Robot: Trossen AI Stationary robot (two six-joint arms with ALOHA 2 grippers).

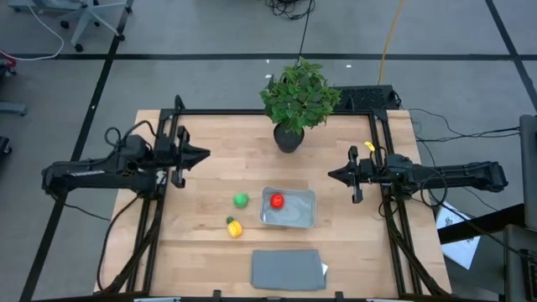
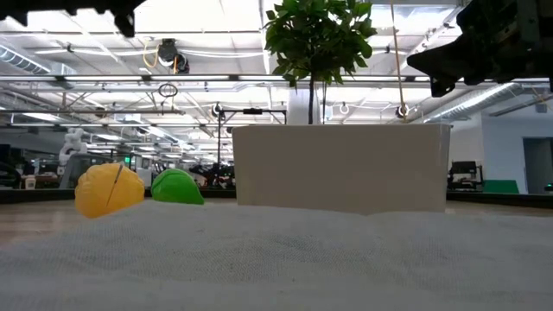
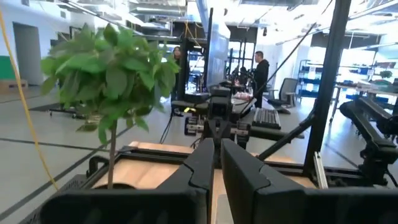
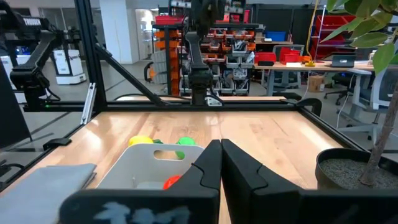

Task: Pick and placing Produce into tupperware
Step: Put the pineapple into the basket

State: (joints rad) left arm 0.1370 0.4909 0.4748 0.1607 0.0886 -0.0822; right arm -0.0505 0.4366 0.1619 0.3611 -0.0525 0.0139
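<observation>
The round red piece [image 1: 277,200] lies inside the translucent tupperware [image 1: 304,216] at the table's middle; it also shows in the right wrist view [image 4: 171,182]. The round green piece [image 1: 241,200] and the yellow piece with a green tip [image 1: 234,226] lie on the table left of the tupperware, and show in the low view as the green piece [image 2: 177,187] and the yellow piece [image 2: 109,190]. My left gripper [image 1: 205,153] is shut and empty at the table's left, raised. My right gripper [image 1: 331,174] is shut and empty at the right, raised.
A leafy potted plant [image 1: 295,101] stands at the table's far middle. A flat opaque grey rectangle [image 1: 287,269] lies near the front edge. A black frame rail [image 1: 277,112] runs round the table. People stand in the room beyond, in the left wrist view [image 3: 260,68].
</observation>
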